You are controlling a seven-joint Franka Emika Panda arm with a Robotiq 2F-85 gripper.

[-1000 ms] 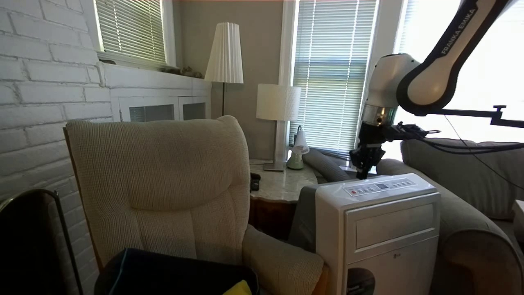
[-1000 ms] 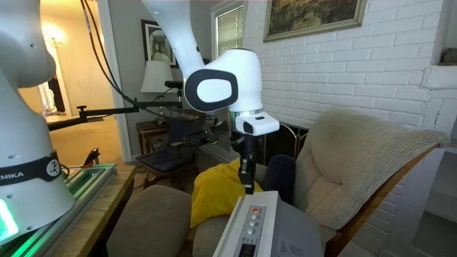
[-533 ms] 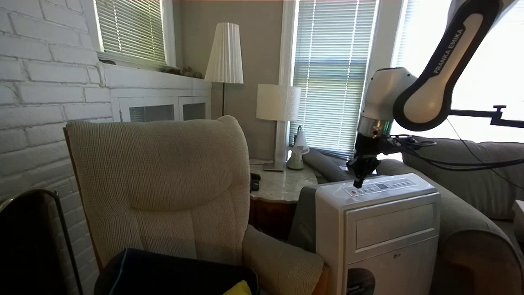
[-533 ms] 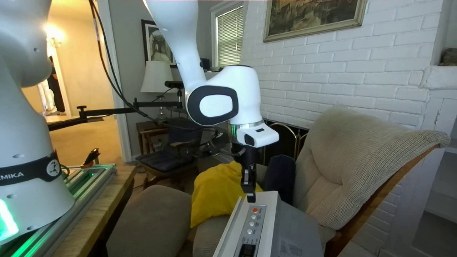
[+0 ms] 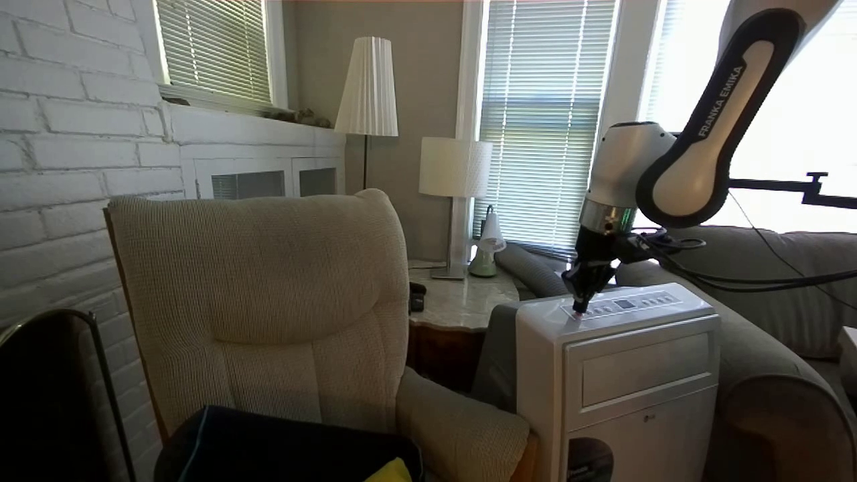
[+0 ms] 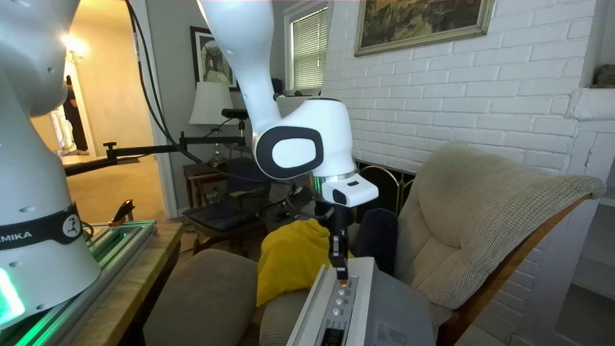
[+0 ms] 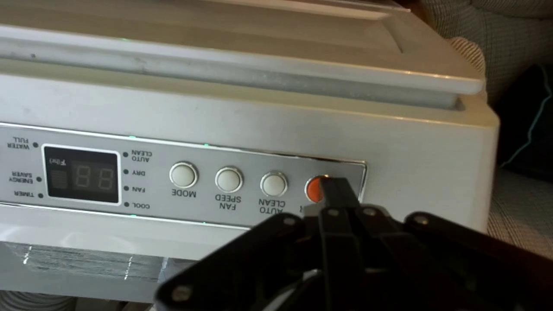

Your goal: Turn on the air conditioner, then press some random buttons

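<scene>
In the wrist view, the gripper (image 7: pixel 339 191), fingers together, partly hides the orange button (image 7: pixel 313 188). The air conditioner (image 7: pixel 242 125) fills most of the frame (beige chair fabric reaches its right edge (image 7: pixel 490 172)).

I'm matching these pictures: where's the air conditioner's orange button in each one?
In an exterior view: orange button right of centre, partly hidden by the gripper.
In an exterior view: orange button low, slightly right of centre.
Wrist view: orange button just right of centre, partly covered.
Shared landmark: the digital display, in all three.

Hand (image 5: pixel 580 310) over the air conditioner (image 5: pixel 629 391)
</scene>
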